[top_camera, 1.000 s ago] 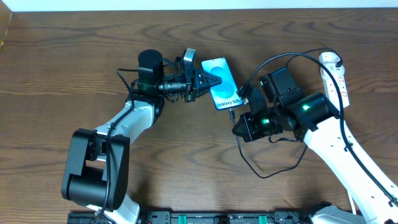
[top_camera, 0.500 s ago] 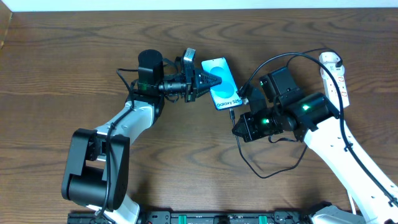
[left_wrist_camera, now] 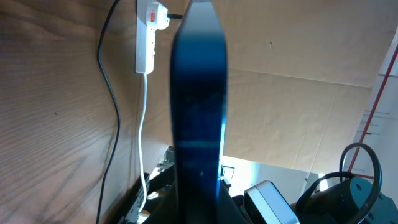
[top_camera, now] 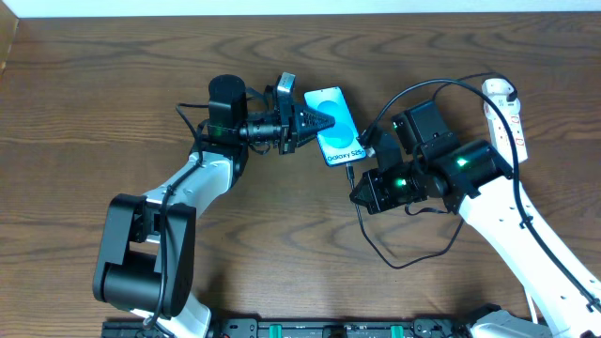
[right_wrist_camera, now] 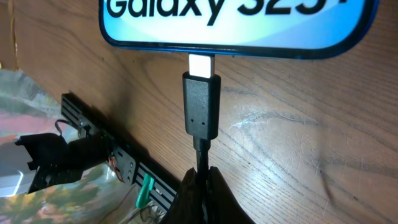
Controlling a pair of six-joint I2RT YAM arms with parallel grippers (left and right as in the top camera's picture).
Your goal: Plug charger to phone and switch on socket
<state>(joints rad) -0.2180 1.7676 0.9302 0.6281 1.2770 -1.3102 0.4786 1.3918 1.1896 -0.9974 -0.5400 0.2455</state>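
At upper centre of the grained wooden desk (top_camera: pixel 94 113), the left claw (top_camera: pixel 324 121) clamps the slim, glossy cyan phone (top_camera: pixel 340 133), while the right claw (right_wrist_camera: pixel 199 186) pinches the thin black charger (right_wrist_camera: pixel 200 109) cable behind its blocky plug, metal tip touching the phone's edge; the narrow white socket (top_camera: pixel 504 113) lies upper right.

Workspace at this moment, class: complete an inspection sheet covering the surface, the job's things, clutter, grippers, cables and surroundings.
Surface: brown wood-grain table.
Job's things: phone lit, screen up; charger plug at its port, metal tip partly showing; socket at the far right, white adapter in it.
Clutter: nothing seen.
Grippers: left gripper shut on the phone's edge; right gripper shut on the charger just behind the plug.
Cables: black charger cable loops over the table; white cord leaves the socket.
Surroundings: pale wall beyond the far edge.
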